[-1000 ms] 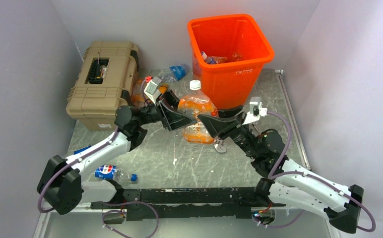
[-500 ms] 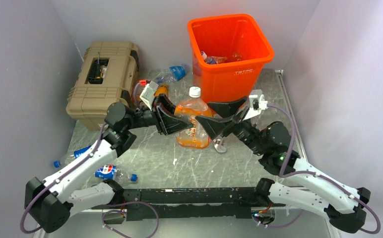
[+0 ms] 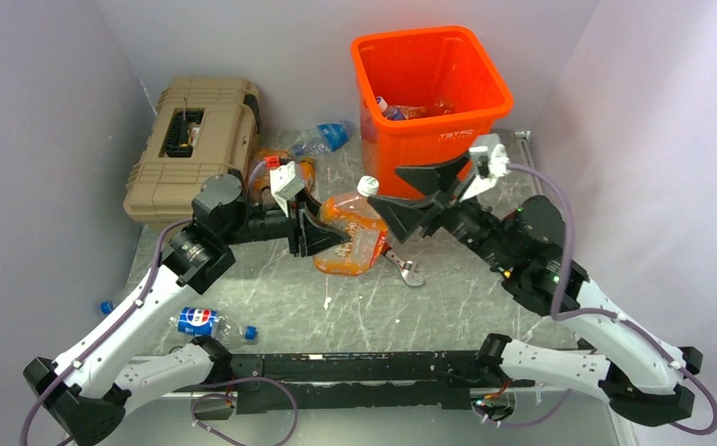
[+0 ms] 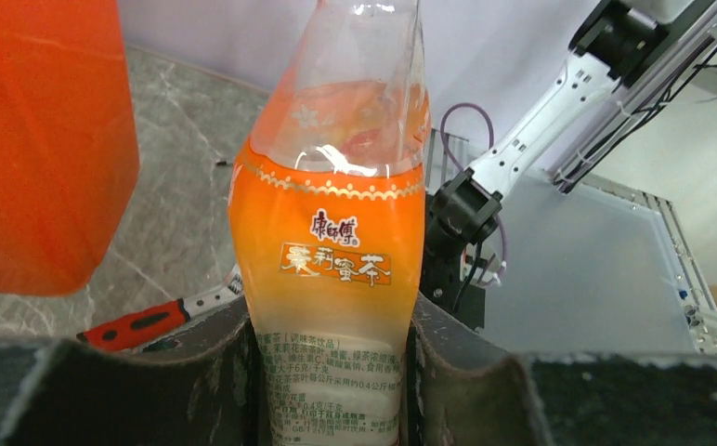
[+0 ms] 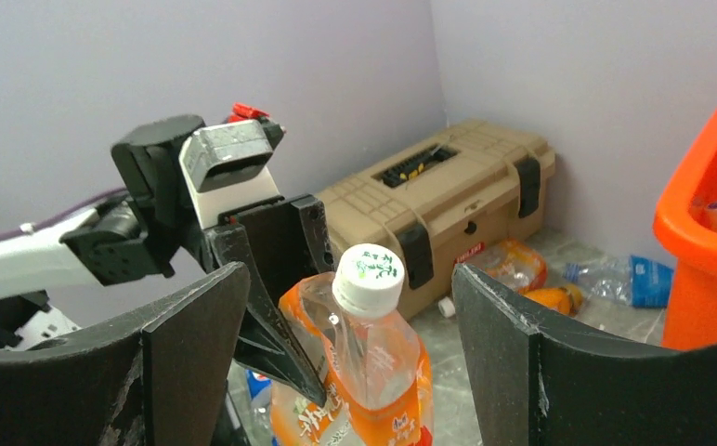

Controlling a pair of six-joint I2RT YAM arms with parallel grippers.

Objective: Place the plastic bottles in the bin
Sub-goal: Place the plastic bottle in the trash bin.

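Bottle [image 3: 350, 240] has tilted and slid left this past second, pinched low by my left pincer [image 4: 332, 321], my right pincer [image 5: 347, 279] risen and spread round its cap; it remains outside the bin [image 3: 434, 149], just in front.

L gripper [image 4: 332, 364] clamps orange-label bottle [image 4: 329, 246] — bin [image 4: 39, 139] behind, wrench [image 4: 150, 321] below.

Bottle [image 3: 359, 242] before bin [image 3: 429, 158]; toolbox [image 3: 192, 149] left; wrench [image 3: 409, 271] beside bottle.

A robot lab cell: plain lilac walls [image 3: 243, 37] enclose a marbled tabletop [image 3: 364, 316].
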